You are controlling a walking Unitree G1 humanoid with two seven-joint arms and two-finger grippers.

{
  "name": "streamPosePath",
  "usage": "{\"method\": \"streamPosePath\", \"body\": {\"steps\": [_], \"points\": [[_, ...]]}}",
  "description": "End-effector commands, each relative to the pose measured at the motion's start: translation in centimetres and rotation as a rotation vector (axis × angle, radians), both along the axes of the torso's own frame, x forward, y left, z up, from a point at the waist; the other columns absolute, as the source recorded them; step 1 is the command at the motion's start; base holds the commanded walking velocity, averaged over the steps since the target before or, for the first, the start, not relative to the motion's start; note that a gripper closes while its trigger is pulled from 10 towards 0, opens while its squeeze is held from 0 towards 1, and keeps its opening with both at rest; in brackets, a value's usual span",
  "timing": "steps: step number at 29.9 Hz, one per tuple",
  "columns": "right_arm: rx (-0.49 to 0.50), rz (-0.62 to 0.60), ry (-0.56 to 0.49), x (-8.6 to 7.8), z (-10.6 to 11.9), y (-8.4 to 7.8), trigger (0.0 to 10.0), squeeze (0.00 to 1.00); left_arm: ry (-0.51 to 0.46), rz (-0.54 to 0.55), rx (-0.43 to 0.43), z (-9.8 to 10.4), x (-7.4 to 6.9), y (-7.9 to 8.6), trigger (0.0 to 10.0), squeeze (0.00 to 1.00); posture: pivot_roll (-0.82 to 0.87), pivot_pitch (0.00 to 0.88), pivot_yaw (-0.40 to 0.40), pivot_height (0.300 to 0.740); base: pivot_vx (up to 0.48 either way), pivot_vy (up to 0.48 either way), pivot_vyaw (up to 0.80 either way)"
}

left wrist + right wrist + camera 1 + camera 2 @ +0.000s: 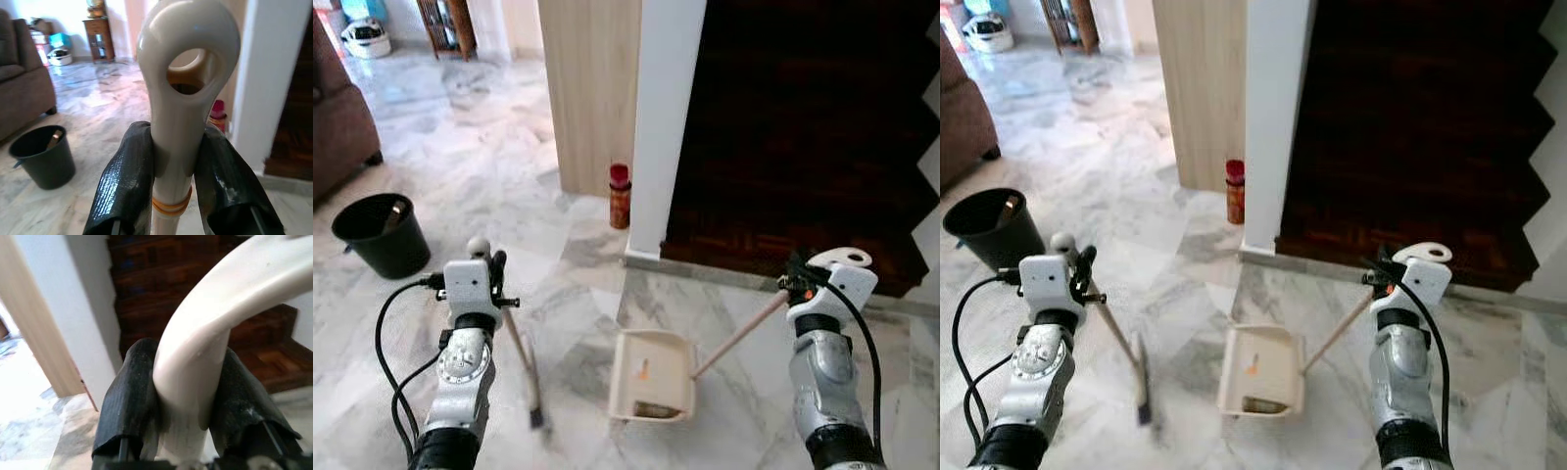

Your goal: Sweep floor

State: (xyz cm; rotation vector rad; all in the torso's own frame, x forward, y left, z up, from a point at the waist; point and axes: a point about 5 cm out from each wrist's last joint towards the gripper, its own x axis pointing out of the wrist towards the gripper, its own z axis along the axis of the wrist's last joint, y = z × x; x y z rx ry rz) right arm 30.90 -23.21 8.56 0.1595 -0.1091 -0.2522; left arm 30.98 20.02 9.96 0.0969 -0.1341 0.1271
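A cream dustpan [651, 374] lies on the marble floor ahead, with a bit of debris at its near edge and a small orange scrap inside. Its long wooden handle [740, 335] slants up to my right gripper [795, 276], which is shut on the cream handle end [205, 333]. My left gripper [494, 277] is shut on the cream looped top of the broom handle [181, 78]. The broom's stick [519, 343] runs down to its dark bristle head [536, 416], which rests on the floor to the left of the dustpan.
A black bin [382, 235] with something inside stands on the floor at left, beside a brown sofa [337, 117]. A red-capped spray can [620, 196] stands by a white pillar [666, 127]. Dark wooden stairs [803, 147] rise ahead right.
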Motion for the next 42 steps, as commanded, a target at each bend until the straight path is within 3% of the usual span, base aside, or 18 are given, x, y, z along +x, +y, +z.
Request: {"method": "streamPosePath", "body": {"steps": [1, 42], "points": [[-0.016, -0.014, -0.053, 0.32, 1.39, -0.54, 10.0, 0.00, -0.053, -0.012, 0.006, 1.34, 0.31, -0.25, 10.0, 0.00, 0.02, 0.000, -0.014, 0.740, 0.000, 0.401, 0.00], [-0.017, 0.023, -0.039, 0.73, 1.93, -0.58, 10.0, 0.00, -0.043, 0.022, -0.011, 1.05, -0.21, -0.17, 10.0, 0.00, 0.03, 0.000, -0.053, 0.740, 0.000, 0.447, -0.06]]}}
